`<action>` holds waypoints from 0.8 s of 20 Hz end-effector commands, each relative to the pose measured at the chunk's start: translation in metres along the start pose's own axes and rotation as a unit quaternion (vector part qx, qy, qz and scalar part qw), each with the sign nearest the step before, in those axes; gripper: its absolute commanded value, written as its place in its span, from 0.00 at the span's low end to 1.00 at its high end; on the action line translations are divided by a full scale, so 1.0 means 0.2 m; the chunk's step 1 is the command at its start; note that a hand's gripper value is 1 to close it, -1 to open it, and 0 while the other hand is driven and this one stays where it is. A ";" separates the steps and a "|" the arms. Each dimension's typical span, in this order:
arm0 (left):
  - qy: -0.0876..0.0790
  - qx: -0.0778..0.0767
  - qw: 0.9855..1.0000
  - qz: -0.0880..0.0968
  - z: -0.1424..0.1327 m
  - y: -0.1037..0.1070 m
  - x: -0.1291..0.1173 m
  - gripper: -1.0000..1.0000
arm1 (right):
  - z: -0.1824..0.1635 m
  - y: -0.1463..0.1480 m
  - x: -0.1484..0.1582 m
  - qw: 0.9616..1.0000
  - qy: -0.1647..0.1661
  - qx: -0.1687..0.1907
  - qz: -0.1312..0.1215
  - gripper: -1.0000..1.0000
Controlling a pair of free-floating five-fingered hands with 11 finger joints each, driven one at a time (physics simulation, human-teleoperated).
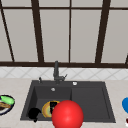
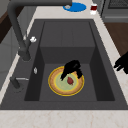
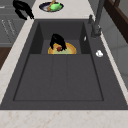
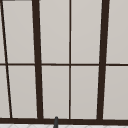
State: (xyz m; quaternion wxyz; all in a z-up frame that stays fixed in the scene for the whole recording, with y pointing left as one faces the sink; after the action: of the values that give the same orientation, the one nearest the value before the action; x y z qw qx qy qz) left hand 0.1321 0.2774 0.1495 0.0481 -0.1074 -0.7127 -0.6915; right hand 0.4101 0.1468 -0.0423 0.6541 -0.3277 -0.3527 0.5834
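While the round yellow-rimmed plate (image 2: 65, 82) lies flat on the floor of the deep left basin of the dark grey sink (image 2: 67, 32), the right hand (image 2: 72, 68) is low over it, with its fingers curled down toward a small red piece (image 2: 70, 80) that sits near the middle of the plate. In the left side view the fingertips seem to be just beside this red piece, but I cannot tell if they really pinch it or only touch it. In the right side view the same hand (image 3: 57, 41) covers the back part of the plate (image 3: 65, 50), and the red piece (image 3: 59, 49) shows just under the fingers. The left hand (image 1: 34, 113) is at the front left corner of the sink, above the front rim, with its fingers bent and holding nothing; in the left side view it is cut off by the picture's edge. In the front view a large red ball-like shape (image 1: 67, 115) hides much of the plate and of the right hand. To the left of the sink a dark plate with a green thing (image 1: 6, 103) is cut off by the edge, and the food on it is hard to make out. To the right of the sink lies a blue round thing (image 2: 74, 6). No writing can be read anywhere.
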 end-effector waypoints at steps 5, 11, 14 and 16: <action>0.000 0.000 1.000 0.000 0.00 0.00 0.00 0.50 | -0.01 0.00 0.00 1.000 0.000 0.011 0.002 0.00; 0.000 0.000 1.000 0.000 0.00 0.00 0.00 0.50 | 0.04 -0.01 -0.04 1.000 -0.003 -0.022 0.005 0.00; 0.000 0.000 1.000 0.000 0.00 0.00 0.00 0.50 | 0.06 -0.06 -0.06 1.000 -0.010 -0.020 0.008 0.00; 0.000 0.000 1.000 0.000 0.00 0.00 0.00 0.50 | 0.07 -0.06 -0.05 1.000 -0.005 0.001 0.002 0.00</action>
State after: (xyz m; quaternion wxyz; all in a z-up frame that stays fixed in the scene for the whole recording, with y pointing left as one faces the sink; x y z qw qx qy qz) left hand 0.1321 0.2774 0.1495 0.0481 -0.1074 -0.7127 -0.6915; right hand 0.4051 0.1381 -0.0307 0.6515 -0.3252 -0.3542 0.5868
